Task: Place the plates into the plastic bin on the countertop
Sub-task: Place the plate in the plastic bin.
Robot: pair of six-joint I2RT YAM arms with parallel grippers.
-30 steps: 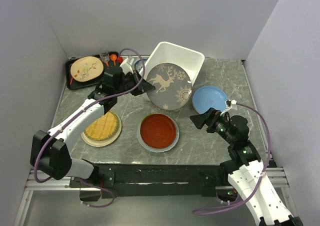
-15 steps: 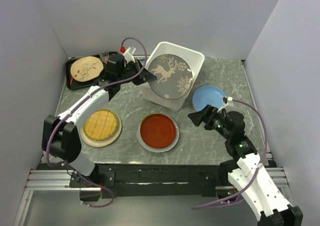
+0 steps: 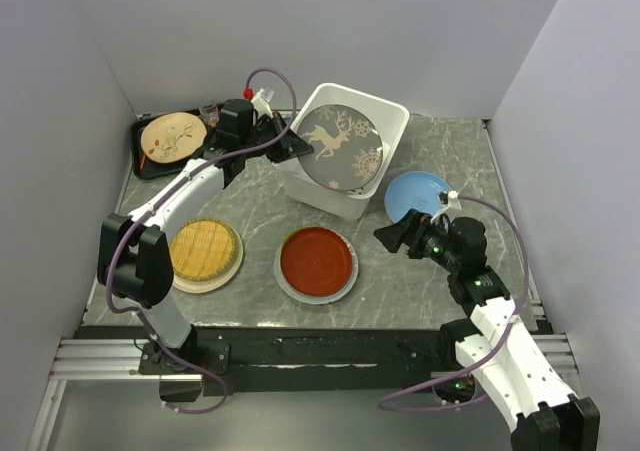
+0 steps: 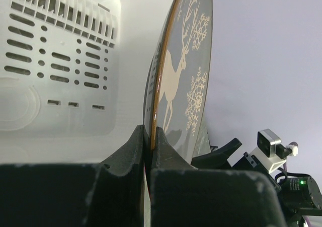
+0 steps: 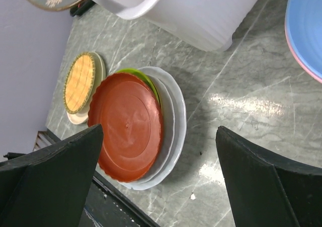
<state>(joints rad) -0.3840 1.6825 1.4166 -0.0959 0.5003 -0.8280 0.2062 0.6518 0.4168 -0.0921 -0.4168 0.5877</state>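
The left fingers pinch the rim of the grey reindeer plate, holding it on edge over the white plastic bin, apparently to slide it in, while the right fingers hang spread above the worktop between the red plate and the blue plate.

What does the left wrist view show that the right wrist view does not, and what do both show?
Only the left wrist view: the left gripper shut on the rim of the reindeer plate, and the slotted base of the plastic bin. Only the right wrist view: the red plate stacked on others, the woven yellow plate, the light blue plate. Both: the reindeer plate and the plastic bin.
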